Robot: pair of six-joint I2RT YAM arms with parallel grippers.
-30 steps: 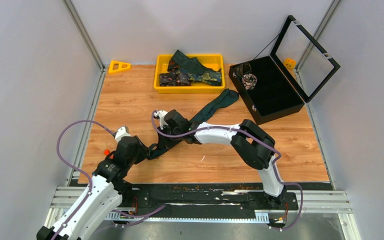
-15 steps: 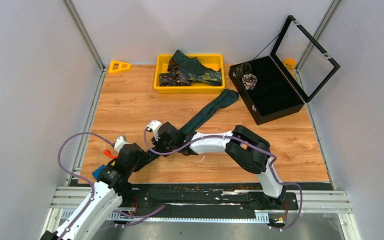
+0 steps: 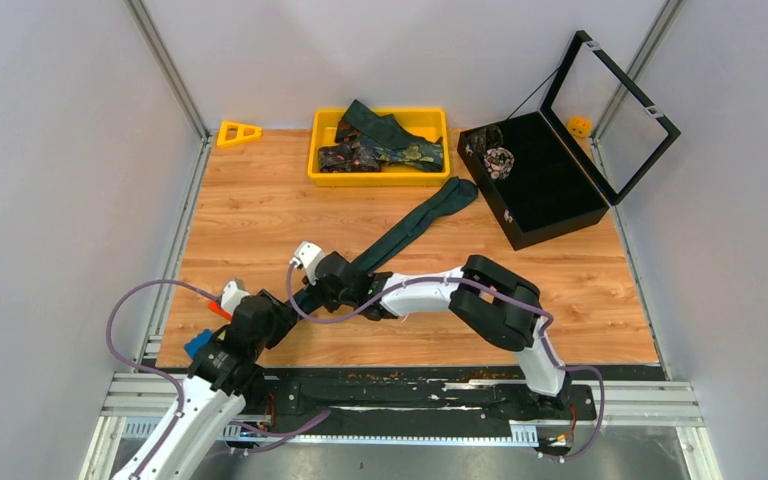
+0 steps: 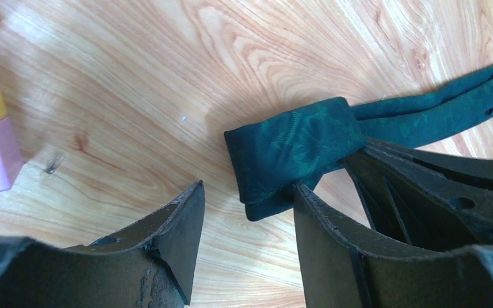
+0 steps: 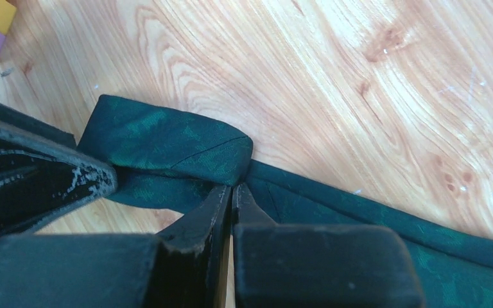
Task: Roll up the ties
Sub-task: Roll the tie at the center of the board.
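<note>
**Top view:** I see the green tie (image 3: 410,225) lying diagonally on the desk (image 3: 250,210). Its wide end is near the yellow tray (image 3: 380,179), and its narrow end is down where both arms meet.

**Left wrist view:** my left end effector (image 4: 247,234) stands spread. The tie's folded end lies just beside one finger (contact unclear).

**Right wrist view:** my right end effector (image 5: 232,192) is pressed together, tips against the tie at its fold. Whether fabric sits between them, I cannot tell.
</note>
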